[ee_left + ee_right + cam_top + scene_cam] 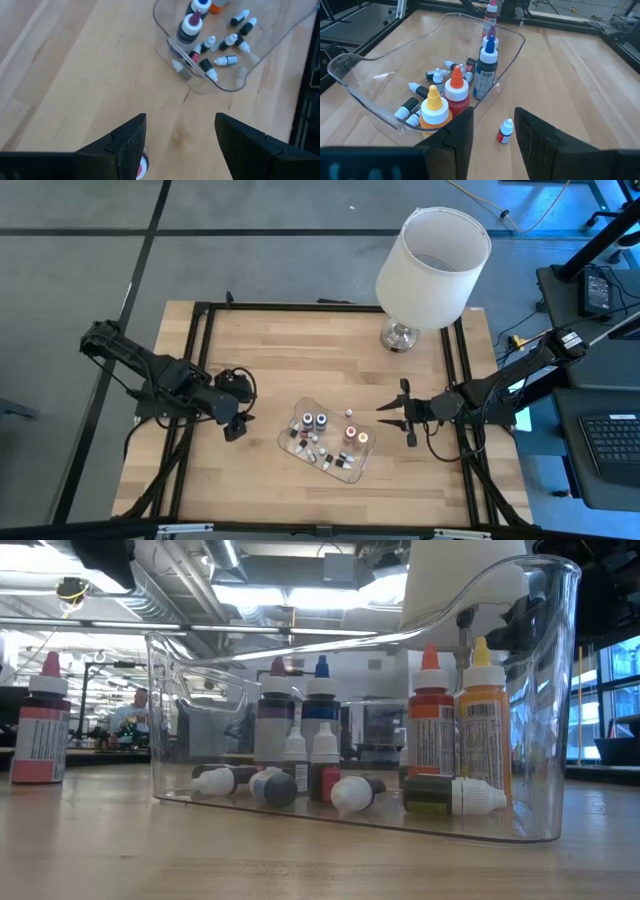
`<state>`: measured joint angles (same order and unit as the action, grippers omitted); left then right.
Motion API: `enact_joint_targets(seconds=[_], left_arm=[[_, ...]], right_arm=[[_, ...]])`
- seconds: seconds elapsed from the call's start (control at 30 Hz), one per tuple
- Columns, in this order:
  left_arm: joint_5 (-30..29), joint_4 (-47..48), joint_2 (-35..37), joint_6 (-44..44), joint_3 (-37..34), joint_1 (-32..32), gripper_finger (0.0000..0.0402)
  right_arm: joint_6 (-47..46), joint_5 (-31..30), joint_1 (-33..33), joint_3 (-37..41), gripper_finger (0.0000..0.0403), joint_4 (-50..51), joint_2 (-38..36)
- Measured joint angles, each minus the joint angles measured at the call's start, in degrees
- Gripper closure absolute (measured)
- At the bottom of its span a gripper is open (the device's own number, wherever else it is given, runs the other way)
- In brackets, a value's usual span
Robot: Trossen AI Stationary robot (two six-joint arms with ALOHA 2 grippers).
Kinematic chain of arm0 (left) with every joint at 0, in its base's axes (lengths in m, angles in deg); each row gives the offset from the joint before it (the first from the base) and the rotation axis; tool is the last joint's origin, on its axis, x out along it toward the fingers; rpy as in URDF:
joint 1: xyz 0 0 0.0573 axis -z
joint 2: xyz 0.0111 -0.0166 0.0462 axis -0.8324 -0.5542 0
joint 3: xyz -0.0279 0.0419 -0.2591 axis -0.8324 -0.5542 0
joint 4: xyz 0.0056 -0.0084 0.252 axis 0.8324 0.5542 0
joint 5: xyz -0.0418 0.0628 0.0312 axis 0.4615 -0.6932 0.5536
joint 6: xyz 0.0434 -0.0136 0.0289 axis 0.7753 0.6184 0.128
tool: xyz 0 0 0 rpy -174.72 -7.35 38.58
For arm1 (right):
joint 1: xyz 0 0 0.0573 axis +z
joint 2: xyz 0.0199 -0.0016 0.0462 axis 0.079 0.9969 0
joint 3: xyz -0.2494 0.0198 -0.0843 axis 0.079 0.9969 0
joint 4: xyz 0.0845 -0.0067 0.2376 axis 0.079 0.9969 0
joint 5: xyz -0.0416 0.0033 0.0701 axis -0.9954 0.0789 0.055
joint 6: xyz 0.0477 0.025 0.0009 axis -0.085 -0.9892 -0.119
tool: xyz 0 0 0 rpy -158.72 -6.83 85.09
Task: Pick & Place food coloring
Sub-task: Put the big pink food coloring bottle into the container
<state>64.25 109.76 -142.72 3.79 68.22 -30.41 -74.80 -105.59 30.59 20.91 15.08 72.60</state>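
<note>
From overhead, mid-table, clear tray [296, 442] holds most of the food coloring [322, 423]: big bottles upright, tiny ones lying loose, prob. just dropped there. One small bottle [349, 412] sits outside, just beside the tray's far rim. Left gripper [234, 423] hangs near the tray's left side, right gripper [394, 414] near its right side w/ fingers spread, pointing at the tray; lamp [432, 255] stands at the table's far edge, well clear. At table height, tray wall [170, 740] shows red [431, 730] and orange [484, 730] bottles upright side by side, dark ones behind, small ones on the floor; a pink-capped bottle [40, 720] stands alone on the wood outside. Left wrist view: left fingers [131, 140] apart, nothing between, a red-and-white bit [142, 166] showing just beside one finger, likely that pink-capped bottle, so prob. a release or a lined-up grab. Right wrist view: right fingers [455, 137] part-open, empty, a tiny red bottle w/ white cap [505, 132] on the wood between them, beside the tray, right arm holding still.
</note>
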Motion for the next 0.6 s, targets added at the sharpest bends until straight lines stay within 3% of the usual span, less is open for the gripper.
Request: enact_joint_targets(seconds=[0.23, 0.37, 0.5, 0.6], left_arm=[[-0.08, 0.88, -1.28, -3.32, 0.0, 0.0, 0.017], [0.01, 5.22, -3.89, -10.11, 0.0, -0.68, 0.0176], [2.6, 12.35, -7.16, -18.81, 0.0, -2.1, 0.018], [5.08, 13.51, -9.11, -20.17, 0.0, -2.47, 0.018]], right_arm=[[-0.01, 0.01, -0.01, 0.0, 0.0258, 0.0, 0.01], [-0.01, 0.0, -0.01, 0.0, 0.0258, 0.0, 0.01], [-0.04, 0.01, 0.0, 0.0, 0.0258, -0.05, 0.01], [-0.53, 0.02, -0.01, 0.0, 0.0258, -0.07, 0.01]])
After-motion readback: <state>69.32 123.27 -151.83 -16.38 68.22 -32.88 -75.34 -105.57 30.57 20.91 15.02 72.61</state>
